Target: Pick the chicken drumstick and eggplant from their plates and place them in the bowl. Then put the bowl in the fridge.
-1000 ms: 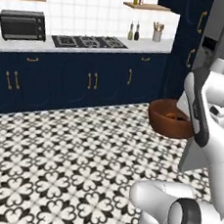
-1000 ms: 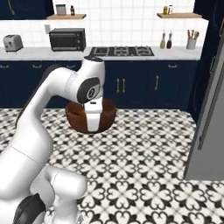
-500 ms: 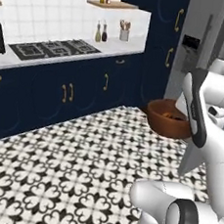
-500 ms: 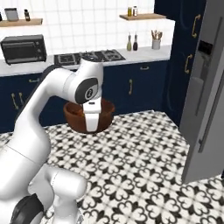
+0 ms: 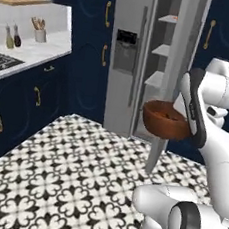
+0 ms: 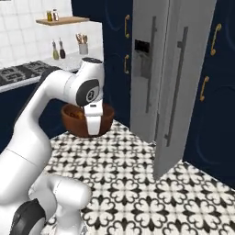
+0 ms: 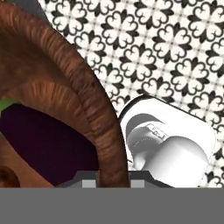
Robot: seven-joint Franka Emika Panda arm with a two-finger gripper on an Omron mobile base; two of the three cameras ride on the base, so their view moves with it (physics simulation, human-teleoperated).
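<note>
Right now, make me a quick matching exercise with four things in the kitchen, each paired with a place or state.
Things:
1. bowl
2. fridge door
3. eggplant
4. utensil cup

Places or states:
A. on the counter
B. standing open
C. held off the floor, gripper shut on its rim
D. lying inside the bowl

Pairs: 1-C, 2-B, 3-D, 4-A
</note>
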